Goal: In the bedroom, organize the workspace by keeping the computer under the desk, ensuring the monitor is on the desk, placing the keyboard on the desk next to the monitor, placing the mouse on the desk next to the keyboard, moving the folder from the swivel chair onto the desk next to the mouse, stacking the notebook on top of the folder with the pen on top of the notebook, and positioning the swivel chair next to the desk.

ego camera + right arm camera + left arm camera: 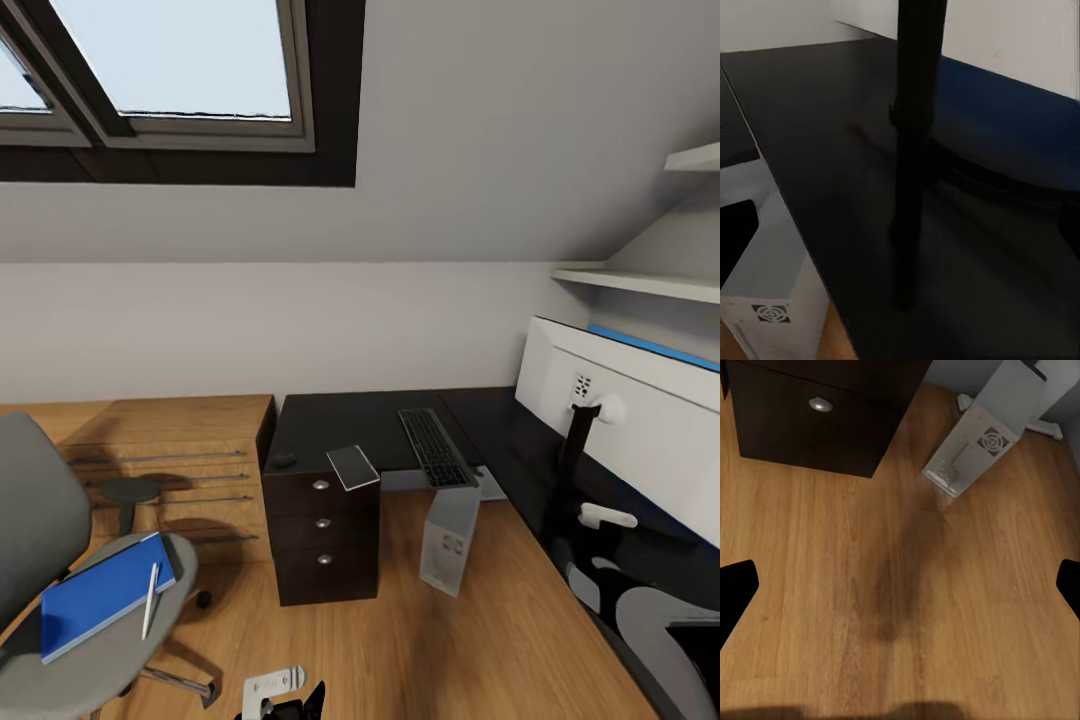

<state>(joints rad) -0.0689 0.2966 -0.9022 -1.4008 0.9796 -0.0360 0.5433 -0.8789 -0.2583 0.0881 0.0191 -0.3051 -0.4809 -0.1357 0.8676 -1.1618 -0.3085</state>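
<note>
While the left gripper point(900, 585) hangs wide open over bare floor, the folder point(100, 595) with 1 pen point(150, 600) lies on the swivel chair point(60, 600) at 8 o'clock. Computer point(450, 540) at centre; notebook point(353, 466), mouse point(285, 460), keyboard point(435, 447) on the desk point(330, 420) beyond, monitor point(640, 430) at 3 o'clock; right gripper's state cannot be told.

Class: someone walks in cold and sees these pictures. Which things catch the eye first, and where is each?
The blue folder lies on the chair seat at lower left, with a white pen on it. The big monitor stands on the black desk at right, its white back to us. A keyboard lies on the desk, and the pale computer stands on the floor by it.
</note>
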